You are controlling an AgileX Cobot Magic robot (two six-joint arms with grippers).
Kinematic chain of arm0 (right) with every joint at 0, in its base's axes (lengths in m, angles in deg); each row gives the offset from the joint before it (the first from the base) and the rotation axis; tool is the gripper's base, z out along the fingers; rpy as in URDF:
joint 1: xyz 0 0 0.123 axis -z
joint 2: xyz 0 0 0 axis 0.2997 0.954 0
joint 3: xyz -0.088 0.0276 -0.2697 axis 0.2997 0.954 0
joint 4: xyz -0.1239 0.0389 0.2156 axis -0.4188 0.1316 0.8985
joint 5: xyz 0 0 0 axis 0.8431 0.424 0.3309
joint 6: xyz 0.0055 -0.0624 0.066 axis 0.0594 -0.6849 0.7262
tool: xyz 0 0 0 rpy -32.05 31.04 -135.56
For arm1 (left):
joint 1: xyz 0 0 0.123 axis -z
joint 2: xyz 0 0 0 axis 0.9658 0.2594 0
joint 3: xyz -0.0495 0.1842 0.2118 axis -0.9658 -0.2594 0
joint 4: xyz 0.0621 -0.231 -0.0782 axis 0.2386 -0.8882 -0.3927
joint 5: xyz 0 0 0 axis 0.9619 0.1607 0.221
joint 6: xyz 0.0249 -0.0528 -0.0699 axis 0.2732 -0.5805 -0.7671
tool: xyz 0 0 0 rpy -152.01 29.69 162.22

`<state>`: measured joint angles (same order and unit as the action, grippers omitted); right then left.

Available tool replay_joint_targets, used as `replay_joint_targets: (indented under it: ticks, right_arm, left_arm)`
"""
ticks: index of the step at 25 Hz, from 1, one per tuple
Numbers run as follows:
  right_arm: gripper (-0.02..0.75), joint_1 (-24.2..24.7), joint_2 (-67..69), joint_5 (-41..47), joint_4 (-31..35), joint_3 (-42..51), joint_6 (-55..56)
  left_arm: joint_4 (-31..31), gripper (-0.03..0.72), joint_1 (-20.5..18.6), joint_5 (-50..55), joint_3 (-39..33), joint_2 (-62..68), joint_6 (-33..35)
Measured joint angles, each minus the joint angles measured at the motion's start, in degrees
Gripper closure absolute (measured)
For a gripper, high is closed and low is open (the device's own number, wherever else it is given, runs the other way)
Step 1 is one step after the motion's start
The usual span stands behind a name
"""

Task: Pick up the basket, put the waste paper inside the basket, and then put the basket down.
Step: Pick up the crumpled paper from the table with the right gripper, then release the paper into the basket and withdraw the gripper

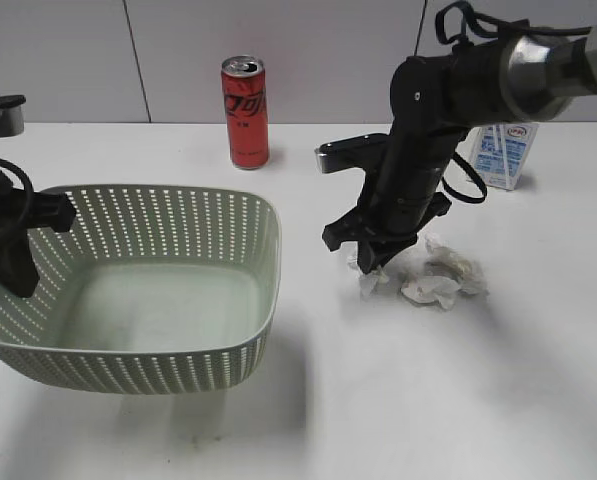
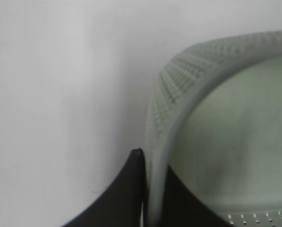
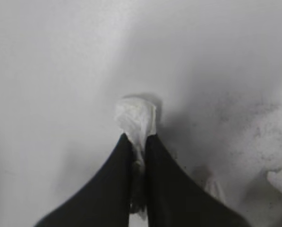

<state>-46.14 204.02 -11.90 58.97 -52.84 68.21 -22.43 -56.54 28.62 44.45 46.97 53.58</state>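
The pale green basket (image 1: 158,290) is held off the table, tilted, at the left. My left gripper (image 1: 18,250) is shut on its left rim; the left wrist view shows the basket rim (image 2: 169,104) pinched between my left gripper's fingers (image 2: 152,189). The basket's inside looks empty. My right gripper (image 1: 373,262) is shut on a wad of waste paper (image 3: 137,118), held low over the table; my right gripper's fingers (image 3: 138,142) clamp it. More waste paper wads (image 1: 440,280) lie on the table just right of it.
A red drink can (image 1: 245,112) stands at the back, behind the basket. A blue-and-white drink carton (image 1: 503,155) stands at the back right behind the right arm. The table (image 1: 378,400) is white.
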Motion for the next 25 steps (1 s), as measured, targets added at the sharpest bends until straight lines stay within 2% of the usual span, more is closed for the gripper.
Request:
replay_joint_targets:
  ticks: [6,10,15,19,21,22,25]
  right_arm:
    - [0.732,-0.13,-10.99,0.18,-0.03,0.00,-0.52]
    - [0.733,-2.47,-20.59,0.23,6.90,-0.16,-8.58]
    - [0.733,-10.42,-26.11,-0.09,20.21,-0.47,-21.07]
    - [0.729,-17.73,-23.65,-3.19,21.90,-0.47,-23.76]
    - [0.689,-19.87,-21.02,-4.24,21.91,-0.47,-24.03]
    - [0.638,-20.51,-19.68,-4.30,22.03,-0.47,-24.17]
    - [0.398,-20.77,-16.60,-4.37,21.98,-0.42,-24.30]
  left_arm:
    - [0.00,0.683,0.00,0.75,0.00,0.00,0.00]
    - [0.00,0.683,0.00,0.82,0.00,0.00,0.00]
    - [-0.49,0.683,0.00,0.82,0.00,0.00,0.00]
    - [-0.61,0.683,0.00,0.88,0.00,0.00,-0.02]
    - [-0.68,0.683,0.00,0.93,0.00,0.00,-0.02]
    - [-0.68,0.683,0.00,0.93,0.00,0.00,-0.02]
    - [-0.68,0.683,0.00,1.06,0.00,0.00,-0.02]
